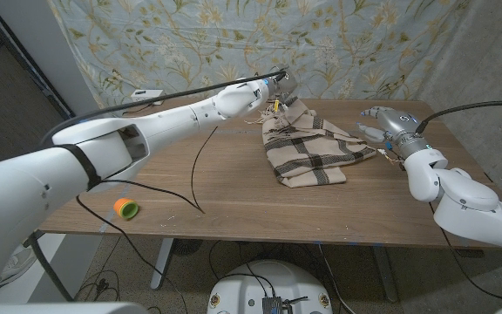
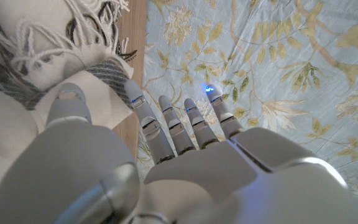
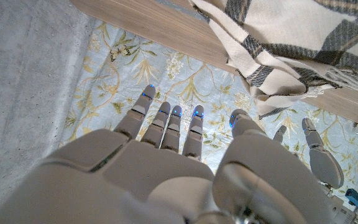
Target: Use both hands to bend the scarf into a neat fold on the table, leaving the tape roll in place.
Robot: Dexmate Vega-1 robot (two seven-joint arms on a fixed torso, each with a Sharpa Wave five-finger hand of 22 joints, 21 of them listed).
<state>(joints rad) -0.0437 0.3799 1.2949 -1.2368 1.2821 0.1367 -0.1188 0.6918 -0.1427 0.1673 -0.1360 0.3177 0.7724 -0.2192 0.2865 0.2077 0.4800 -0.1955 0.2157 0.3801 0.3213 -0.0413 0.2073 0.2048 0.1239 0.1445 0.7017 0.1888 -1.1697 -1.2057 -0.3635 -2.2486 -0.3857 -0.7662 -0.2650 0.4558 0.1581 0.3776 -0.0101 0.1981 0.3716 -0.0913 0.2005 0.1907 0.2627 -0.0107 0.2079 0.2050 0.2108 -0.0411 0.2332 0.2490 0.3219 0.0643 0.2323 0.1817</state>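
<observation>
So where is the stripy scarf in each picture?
Head view: the scarf lies folded at the table's middle, between both hands.
Left wrist view: its fringed end sits beside the left hand's thumb.
Right wrist view: it lies beyond the fingertips.
Shared landmark: the floral curtain.

Both arms are glossy white rounded shells with darker joint seams, a black cable (image 1: 138, 100) running along the left arm toward two o'clock, and each grey segmented hand, left hand (image 2: 185, 134) and right hand (image 3: 173, 140), carries small blue fingertip lights.
</observation>
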